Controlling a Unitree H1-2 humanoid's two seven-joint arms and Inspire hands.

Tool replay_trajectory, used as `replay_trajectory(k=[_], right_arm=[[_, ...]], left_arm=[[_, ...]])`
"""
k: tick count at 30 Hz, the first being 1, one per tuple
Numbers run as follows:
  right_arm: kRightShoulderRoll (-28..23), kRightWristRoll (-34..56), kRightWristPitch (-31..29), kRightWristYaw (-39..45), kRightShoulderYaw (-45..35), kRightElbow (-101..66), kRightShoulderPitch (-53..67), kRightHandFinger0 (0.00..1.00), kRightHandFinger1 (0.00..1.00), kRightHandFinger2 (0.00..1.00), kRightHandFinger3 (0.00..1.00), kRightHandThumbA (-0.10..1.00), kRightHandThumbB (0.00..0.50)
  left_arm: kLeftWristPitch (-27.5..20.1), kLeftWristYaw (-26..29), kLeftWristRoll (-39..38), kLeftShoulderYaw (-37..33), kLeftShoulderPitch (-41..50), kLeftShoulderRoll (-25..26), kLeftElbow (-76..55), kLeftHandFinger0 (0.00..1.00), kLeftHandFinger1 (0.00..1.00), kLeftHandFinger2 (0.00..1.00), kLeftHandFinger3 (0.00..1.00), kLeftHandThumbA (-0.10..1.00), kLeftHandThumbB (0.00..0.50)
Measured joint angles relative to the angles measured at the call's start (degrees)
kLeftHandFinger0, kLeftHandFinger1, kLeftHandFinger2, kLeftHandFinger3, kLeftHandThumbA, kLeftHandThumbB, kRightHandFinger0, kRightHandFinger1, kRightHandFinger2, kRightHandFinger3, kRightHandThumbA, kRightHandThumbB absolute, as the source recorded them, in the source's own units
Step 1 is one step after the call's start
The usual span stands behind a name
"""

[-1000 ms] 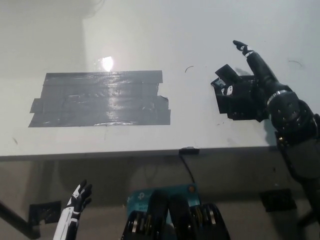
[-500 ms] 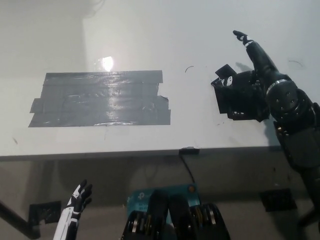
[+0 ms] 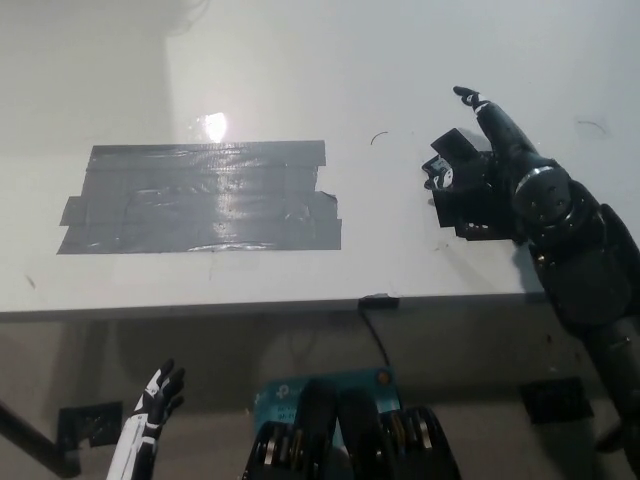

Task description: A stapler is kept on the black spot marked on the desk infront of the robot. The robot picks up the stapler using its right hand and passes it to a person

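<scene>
- Looking steeply down from the head view, a pale desk point(image 3: 300, 90) fills the upper two thirds of the picture, its front edge running across just below the middle
- Patch of dark grey tape point(image 3: 200, 197) lies on the desk at about 9 o'clock from the picture's centre, wide and roughly rectangular, with a bright glint of light just above it
- No stapler can be made out on the tape or anywhere else; the task's thing may be hidden in the dark hand, but this cannot be told
- Right hand point(image 3: 470, 185), black, sits over the desk at about 2 o'clock, well apart from the tape; one finger points up and away; whether it grasps anything cannot be told
- Left hand point(image 3: 158, 392), white, rests at 7 o'clock below the desk edge, fingers spread, holding nothing
</scene>
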Motion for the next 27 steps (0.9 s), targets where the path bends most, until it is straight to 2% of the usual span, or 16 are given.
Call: replay_trajectory(k=[5,10,15,21,24,27], right_arm=[[-0.10,-0.53,-1.13,-0.34,0.56,3.61,-2.47,1.00,1.00,1.00,1.00,1.00,0.263],[-0.09,-1.04,-2.10,-0.46,0.86,4.42,-3.22,1.00,1.00,1.00,1.00,1.00,0.292],[-0.08,-1.06,-2.95,-0.61,0.89,5.67,-3.40,1.00,1.00,1.00,1.00,1.00,0.278],[0.01,-1.03,-2.96,-0.61,0.89,5.81,-3.40,1.00,1.00,1.00,1.00,1.00,0.290],[0.13,-1.01,-2.98,-0.61,0.87,6.46,-3.40,1.00,1.00,1.00,1.00,1.00,0.284],[0.19,-1.02,-2.98,-0.61,0.88,7.24,-3.40,1.00,1.00,1.00,1.00,1.00,0.247]], left_arm=[[0.00,0.00,0.00,0.00,-0.02,-0.01,0.01,1.00,1.00,1.00,1.00,1.00,0.500],[0.00,0.00,0.01,0.00,-0.02,-0.01,0.01,1.00,1.00,1.00,1.00,1.00,0.500],[-0.03,0.00,0.04,0.00,-0.09,0.02,0.08,1.00,1.00,1.00,1.00,1.00,0.500],[-0.04,0.00,0.10,0.00,-0.10,0.03,0.09,1.00,1.00,1.00,1.00,1.00,0.500],[-0.05,-0.01,0.08,0.00,-0.11,0.03,0.11,1.00,1.00,1.00,1.00,1.00,0.500],[-0.06,-0.01,0.08,0.00,-0.12,0.03,0.12,1.00,1.00,1.00,1.00,1.00,0.500]])
